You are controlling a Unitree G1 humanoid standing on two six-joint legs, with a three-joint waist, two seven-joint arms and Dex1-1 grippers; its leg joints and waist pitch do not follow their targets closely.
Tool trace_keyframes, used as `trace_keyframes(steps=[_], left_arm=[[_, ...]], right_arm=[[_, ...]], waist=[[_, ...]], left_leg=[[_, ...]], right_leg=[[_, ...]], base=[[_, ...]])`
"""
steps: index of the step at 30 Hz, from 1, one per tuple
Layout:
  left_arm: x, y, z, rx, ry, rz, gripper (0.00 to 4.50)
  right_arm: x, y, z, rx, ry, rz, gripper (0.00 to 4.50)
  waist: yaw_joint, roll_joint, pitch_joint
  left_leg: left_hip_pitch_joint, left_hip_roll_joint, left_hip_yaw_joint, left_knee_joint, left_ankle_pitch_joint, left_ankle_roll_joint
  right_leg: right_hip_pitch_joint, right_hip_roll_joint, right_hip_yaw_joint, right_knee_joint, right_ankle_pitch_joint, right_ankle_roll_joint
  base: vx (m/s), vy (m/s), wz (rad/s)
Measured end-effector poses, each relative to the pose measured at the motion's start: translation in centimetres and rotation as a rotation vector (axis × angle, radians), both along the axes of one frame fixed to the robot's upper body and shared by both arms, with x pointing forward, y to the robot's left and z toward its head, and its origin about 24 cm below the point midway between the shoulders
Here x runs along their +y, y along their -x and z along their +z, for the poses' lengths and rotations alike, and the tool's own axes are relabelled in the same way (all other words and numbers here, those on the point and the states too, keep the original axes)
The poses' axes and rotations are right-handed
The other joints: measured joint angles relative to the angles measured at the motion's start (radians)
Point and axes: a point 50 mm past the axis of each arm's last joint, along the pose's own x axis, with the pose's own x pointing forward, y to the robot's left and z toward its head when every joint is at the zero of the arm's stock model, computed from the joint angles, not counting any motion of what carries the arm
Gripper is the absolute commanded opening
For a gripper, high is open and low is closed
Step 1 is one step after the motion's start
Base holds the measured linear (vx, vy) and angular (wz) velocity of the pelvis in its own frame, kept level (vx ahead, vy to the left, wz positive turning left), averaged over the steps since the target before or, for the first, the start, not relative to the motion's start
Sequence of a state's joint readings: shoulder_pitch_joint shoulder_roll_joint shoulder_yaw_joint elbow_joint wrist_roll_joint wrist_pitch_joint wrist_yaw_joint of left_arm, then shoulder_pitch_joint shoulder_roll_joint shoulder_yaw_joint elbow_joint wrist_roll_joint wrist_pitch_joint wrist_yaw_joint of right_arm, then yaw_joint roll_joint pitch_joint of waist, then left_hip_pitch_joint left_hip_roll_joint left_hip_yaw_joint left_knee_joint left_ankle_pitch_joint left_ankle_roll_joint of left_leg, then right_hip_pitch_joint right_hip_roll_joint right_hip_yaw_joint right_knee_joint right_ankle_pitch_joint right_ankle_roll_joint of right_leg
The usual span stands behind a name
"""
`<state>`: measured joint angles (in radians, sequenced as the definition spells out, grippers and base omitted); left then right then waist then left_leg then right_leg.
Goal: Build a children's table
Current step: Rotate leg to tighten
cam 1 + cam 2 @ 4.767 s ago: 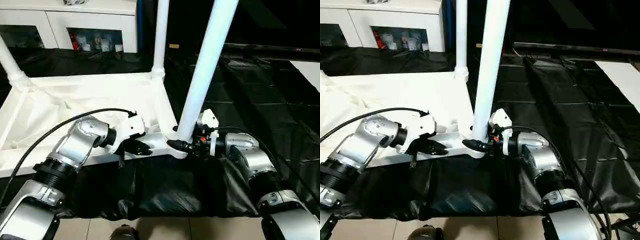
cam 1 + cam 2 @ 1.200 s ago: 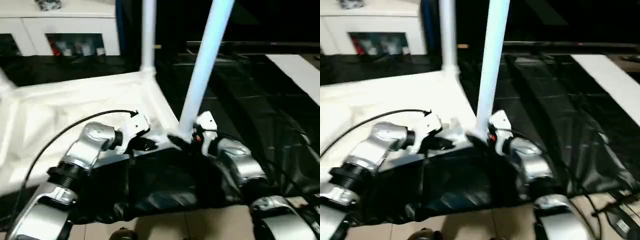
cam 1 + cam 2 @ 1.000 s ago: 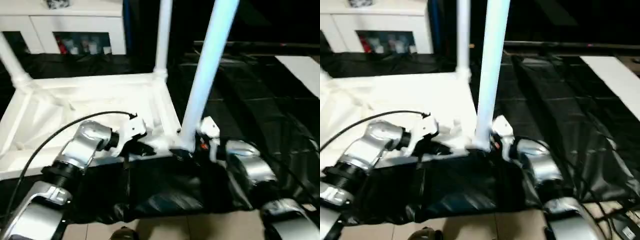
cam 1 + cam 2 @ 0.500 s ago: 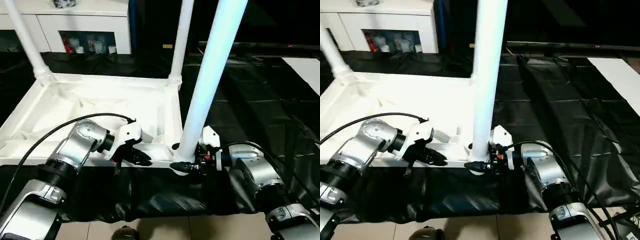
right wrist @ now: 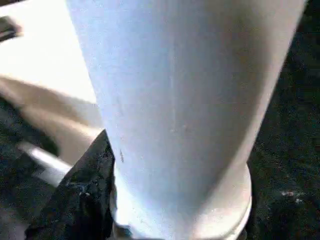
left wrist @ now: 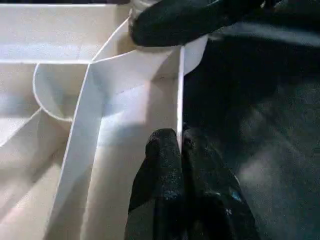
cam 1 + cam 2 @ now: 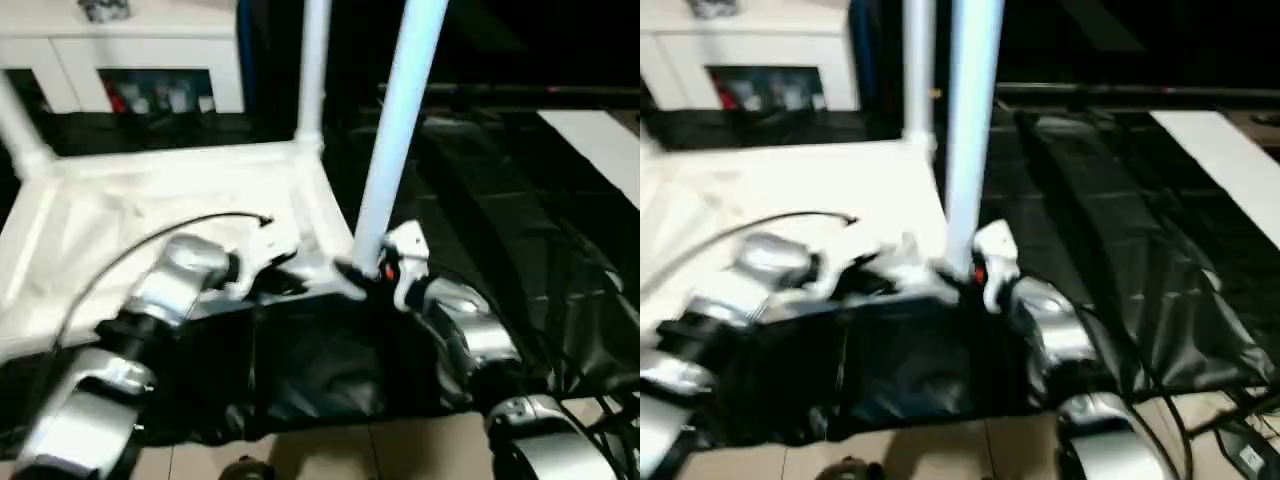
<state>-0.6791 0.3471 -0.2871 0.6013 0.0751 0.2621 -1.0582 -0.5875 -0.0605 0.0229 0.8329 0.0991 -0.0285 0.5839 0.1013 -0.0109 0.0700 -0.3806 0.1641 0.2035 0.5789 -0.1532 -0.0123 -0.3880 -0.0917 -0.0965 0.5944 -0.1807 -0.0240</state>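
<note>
The children's table lies upside down, its white top (image 7: 150,200) on the black-covered work table. Three white legs stand in its corners: the near right leg (image 7: 395,130), a far right one (image 7: 312,70) and a far left one (image 7: 15,130). My left gripper (image 7: 298,280) is shut on the top's thin near rim (image 6: 179,100), which runs down between its black fingertips (image 6: 165,155). My right gripper (image 7: 352,272) is at the base of the near right leg (image 5: 175,100), with one black finger (image 5: 85,200) lying against the leg's side; the other finger is on the opposite side.
The black cover (image 7: 520,200) spreads to the right and hangs over the near edge above the tiled floor (image 7: 300,460). A white cabinet (image 7: 130,60) stands at the back left. A black cable (image 7: 150,245) arcs over my left forearm.
The whole picture has swung and blurred, so the camera moved. Both grippers remain at the near right corner, the left on the rim and the right at the leg's base.
</note>
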Motion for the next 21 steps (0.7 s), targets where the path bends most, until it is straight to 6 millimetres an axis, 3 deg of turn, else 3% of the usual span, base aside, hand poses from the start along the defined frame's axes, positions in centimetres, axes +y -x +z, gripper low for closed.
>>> trace_keyframes(steps=[4, 7, 14, 21], left_arm=[[-0.6, -0.3, -0.2, -0.018, 0.010, 0.075, 0.00], [-0.9, -0.4, -0.2, -0.027, 0.012, 0.088, 0.00], [-0.9, -0.5, -0.3, -0.069, 0.009, 0.056, 0.00], [-0.1, -0.4, -0.4, -0.165, -0.009, -0.048, 0.00]], right_arm=[[0.9, -0.8, 0.1, 0.008, 0.021, -0.118, 2.74], [1.0, -1.0, 0.1, 0.006, 0.021, -0.149, 3.44], [1.0, -0.9, 0.2, -0.011, 0.000, -0.138, 3.80], [-2.2, 1.4, 0.0, -0.070, 0.028, -0.008, 3.80]], waist=[[-0.009, 0.001, 0.000], [-0.009, 0.001, -0.001], [-0.010, 0.002, -0.001], [-0.002, 0.002, 0.000]], left_leg=[[0.000, 0.000, 0.000, 0.000, 0.000, 0.000], [0.000, 0.000, 0.000, 0.000, 0.000, 0.000], [0.000, 0.000, 0.000, -0.001, 0.000, 0.000], [-0.002, 0.000, 0.000, -0.002, 0.000, 0.000]], right_leg=[[0.000, 0.000, 0.000, 0.001, 0.000, -0.001], [0.000, 0.000, 0.000, 0.001, 0.000, -0.001], [0.000, 0.000, 0.000, 0.000, 0.000, -0.001], [-0.001, 0.000, 0.000, 0.000, 0.006, 0.000]], base=[[0.000, 0.000, 0.00], [0.000, 0.000, 0.00], [0.000, 0.000, 0.00], [0.000, 0.000, 0.00]])
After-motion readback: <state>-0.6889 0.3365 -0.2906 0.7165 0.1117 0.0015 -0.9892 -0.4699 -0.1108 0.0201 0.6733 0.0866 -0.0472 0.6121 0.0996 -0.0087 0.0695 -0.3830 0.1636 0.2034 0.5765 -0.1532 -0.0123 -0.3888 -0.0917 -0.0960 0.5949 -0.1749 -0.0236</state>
